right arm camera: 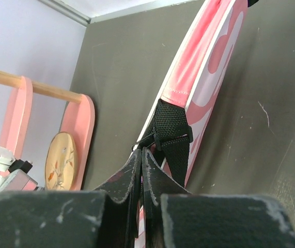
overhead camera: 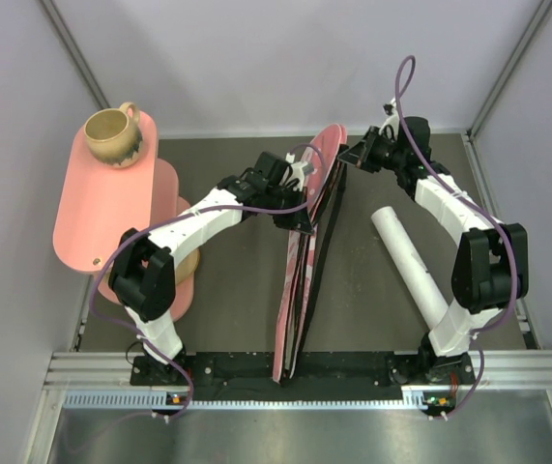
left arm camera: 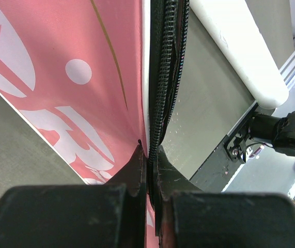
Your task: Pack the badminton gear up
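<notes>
One bag, pinched by left hand, right hand

The pink bag stands on edge between left tool and right tool, white tube beside it.

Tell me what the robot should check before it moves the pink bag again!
1. Left hand gripping the pink bag: ok, shut on its zipper edge.
2. Right hand gripping: ok, shut by the bag's black strap.
3. White tube packed: not ok, it lies on the table to the right of the bag.
4. Rackets and shuttlecocks inside: cannot tell.
5. Mug out of the way: ok, it sits on the pink table, far left.
</notes>
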`<action>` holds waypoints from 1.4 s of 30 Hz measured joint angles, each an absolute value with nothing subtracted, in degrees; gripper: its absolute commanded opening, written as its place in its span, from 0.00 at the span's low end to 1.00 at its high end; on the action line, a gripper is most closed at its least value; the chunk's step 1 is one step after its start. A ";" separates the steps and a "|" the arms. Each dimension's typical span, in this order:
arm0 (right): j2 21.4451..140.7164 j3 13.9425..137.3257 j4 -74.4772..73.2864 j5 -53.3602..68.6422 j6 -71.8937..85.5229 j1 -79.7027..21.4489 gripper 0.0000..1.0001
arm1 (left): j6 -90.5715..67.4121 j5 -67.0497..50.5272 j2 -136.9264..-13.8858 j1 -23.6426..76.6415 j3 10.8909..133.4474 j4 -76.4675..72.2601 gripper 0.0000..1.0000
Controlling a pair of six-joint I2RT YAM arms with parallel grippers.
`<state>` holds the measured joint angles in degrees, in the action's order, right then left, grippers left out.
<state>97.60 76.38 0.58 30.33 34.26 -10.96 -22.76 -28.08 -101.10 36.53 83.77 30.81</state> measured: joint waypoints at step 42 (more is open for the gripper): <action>101.01 84.93 -16.01 14.94 49.08 -14.28 0.28 | -22.83 -27.57 -101.10 36.47 83.42 31.99 0.00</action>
<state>101.01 84.93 -16.01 14.94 49.08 -14.28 -22.83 -27.57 -101.10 36.47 83.42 31.99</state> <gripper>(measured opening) 0.277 0.027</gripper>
